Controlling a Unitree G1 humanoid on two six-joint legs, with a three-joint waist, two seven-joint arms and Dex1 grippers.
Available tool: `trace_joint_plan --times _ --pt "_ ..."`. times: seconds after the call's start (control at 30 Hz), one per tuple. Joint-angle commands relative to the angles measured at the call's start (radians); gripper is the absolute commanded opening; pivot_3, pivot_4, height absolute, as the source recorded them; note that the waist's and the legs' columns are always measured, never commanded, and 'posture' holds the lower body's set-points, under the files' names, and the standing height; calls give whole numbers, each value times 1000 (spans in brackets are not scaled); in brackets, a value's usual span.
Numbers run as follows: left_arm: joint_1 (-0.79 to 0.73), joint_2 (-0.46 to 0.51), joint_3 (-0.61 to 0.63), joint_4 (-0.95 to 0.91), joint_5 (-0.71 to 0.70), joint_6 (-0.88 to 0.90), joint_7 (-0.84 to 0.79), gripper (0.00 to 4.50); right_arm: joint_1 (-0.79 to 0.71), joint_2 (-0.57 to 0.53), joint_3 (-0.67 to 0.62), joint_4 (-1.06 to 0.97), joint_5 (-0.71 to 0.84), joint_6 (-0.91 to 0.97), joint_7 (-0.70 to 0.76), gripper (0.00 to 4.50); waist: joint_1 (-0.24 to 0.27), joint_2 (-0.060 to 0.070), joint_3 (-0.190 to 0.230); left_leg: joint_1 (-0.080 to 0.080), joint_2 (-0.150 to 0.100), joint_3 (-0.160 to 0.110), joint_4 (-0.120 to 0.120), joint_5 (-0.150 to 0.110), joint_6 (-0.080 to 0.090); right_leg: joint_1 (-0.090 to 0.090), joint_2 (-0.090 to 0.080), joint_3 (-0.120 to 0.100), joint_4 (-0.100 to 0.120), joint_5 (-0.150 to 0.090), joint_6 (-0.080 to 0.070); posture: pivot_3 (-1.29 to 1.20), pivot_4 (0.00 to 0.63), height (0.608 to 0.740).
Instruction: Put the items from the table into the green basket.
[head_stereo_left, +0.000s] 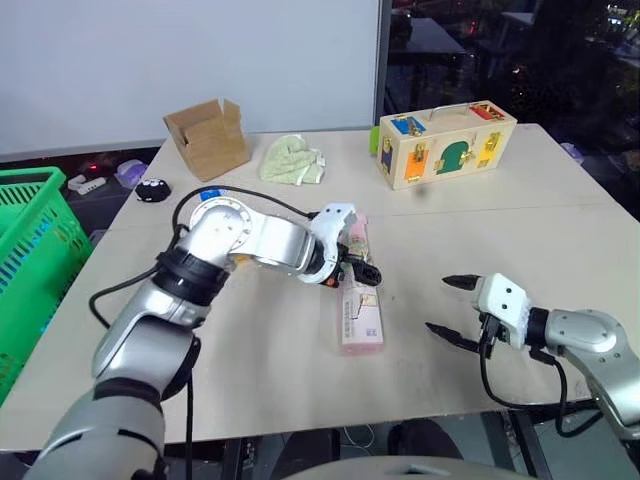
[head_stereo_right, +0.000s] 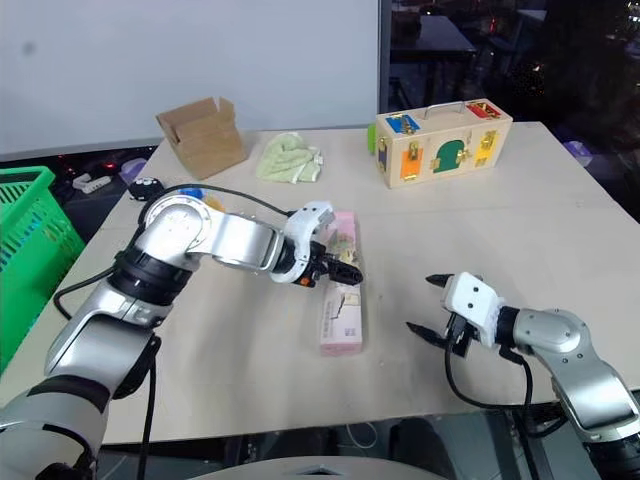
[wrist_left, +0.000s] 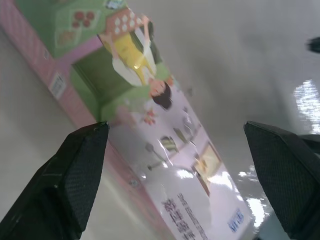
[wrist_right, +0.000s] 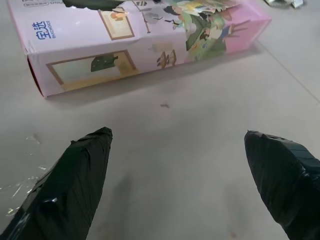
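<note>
Left wrist view: my left end effector is hanging spread over the carton. Looks light, stiff, glossy; I'm aiming across its narrow width. Right end effector is idling spread.

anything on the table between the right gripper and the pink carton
Nothing: bare table separates the open right gripper from the pink carton, clearest in the right wrist view.

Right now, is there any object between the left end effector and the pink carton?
Nothing visible. The left end effector hangs open directly above the pink carton, with only air between the fingers and the carton's printed top. It is not yet gripped.
</note>
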Motion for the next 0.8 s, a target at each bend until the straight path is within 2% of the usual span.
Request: trace_joint_plan --times 0.03,0.23,0.33,0.4,0.53,0.8 --pt "-47 -50 -49 120 -4 14 119 4472 66 -29 -75 -99 66 -8 32 4500 -8 0 0 0 0 0 0 0 0 0 0 0 0 0 1 -169 1 740" --pt "-70 -81 -58 218 -4 40 262 4472 151 -50 -174 -165 169 -13 71 4500 -42 0 0 3 0 4 2 -2 4 3 0 5 0 0 7 -196 9 740" --pt "-71 -67 -23 198 -4 67 277 4472 166 -49 -221 -197 239 -21 96 4500 -55 -3 2 15 0 5 1 -3 4 14 -1 9 -1 -1 6 -203 13 740" --pt "-71 -61 5 176 -4 81 279 4472 165 -47 -241 -213 279 -22 108 4500 -73 -4 2 18 0 5 0 -4 3 19 0 10 -1 -1 6 -203 13 740" --pt "-65 -35 53 137 -4 79 324 4472 110 -41 -274 -211 369 -7 111 4500 -89 -5 3 17 0 5 -1 -3 3 17 0 12 -1 -1 7 -191 9 740" --pt "-55 -58 88 147 -4 94 339 4472 22 -73 -282 -88 389 -7 160 4500 -74 -6 4 13 -1 3 -2 -2 1 12 -1 12 -4 2 8 -169 0 740"
